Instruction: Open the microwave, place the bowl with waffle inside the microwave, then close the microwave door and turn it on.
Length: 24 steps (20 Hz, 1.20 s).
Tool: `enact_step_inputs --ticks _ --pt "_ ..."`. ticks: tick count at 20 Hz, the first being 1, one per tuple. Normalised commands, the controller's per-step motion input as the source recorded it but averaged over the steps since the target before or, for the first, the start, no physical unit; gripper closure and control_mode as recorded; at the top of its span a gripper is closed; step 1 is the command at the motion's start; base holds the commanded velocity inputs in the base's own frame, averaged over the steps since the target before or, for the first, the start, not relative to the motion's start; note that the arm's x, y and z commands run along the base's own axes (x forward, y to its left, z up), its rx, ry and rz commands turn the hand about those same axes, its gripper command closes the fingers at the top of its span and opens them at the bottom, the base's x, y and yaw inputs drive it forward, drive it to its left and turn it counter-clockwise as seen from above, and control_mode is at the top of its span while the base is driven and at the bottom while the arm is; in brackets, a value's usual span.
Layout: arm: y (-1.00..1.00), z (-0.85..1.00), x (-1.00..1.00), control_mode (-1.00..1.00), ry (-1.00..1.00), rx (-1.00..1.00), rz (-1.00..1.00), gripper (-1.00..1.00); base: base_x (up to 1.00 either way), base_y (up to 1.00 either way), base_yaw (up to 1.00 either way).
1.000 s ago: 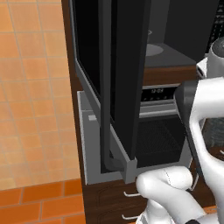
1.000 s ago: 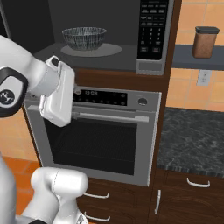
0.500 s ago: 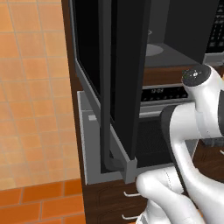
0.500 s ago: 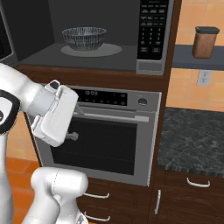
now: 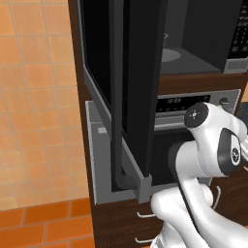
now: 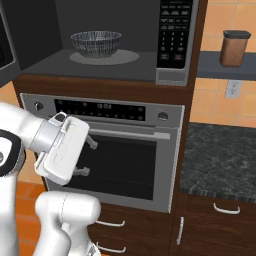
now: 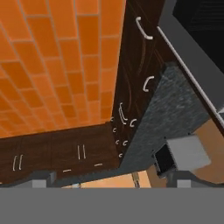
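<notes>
Bowl (image 6: 96, 43) sits on the turntable inside the microwave (image 6: 125, 55); door (image 5: 140, 92) stands open. Gripper (image 6: 85, 157), fingers apart and empty, hangs before the oven (image 6: 125, 165), clearing the door's swing.

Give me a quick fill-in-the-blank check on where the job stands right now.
1. The microwave door stands ____.
2. The bowl sits inside the ____.
3. The hand hangs in front of the ____ with nothing between its fingers.
4. A brown canister stands on a shelf to the ____ of the microwave.

Missing words: open; microwave; oven; right
</notes>
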Motion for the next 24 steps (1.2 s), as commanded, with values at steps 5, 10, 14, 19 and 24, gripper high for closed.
enact_step_inputs --ticks 5,10,14,19,24 --pt "0.00 -0.19 -0.03 -1.00 0.00 -0.09 0.00 -1.00 0.00 0.00 0.00" --pt "0.00 -0.32 0.00 -1.00 0.00 -0.16 -0.05 -1.00 0.00 0.00 0.00" --pt "0.00 -0.33 -0.01 -1.00 0.00 -0.19 -0.04 -1.00 0.00 0.00 0.00" --pt "0.07 -0.05 -0.30 -1.00 0.00 -0.13 0.00 -1.00 0.00 0.00 0.00" --pt "0.25 -0.01 -0.28 -1.00 -0.04 -0.13 0.00 -1.00 0.00 0.00 0.00"
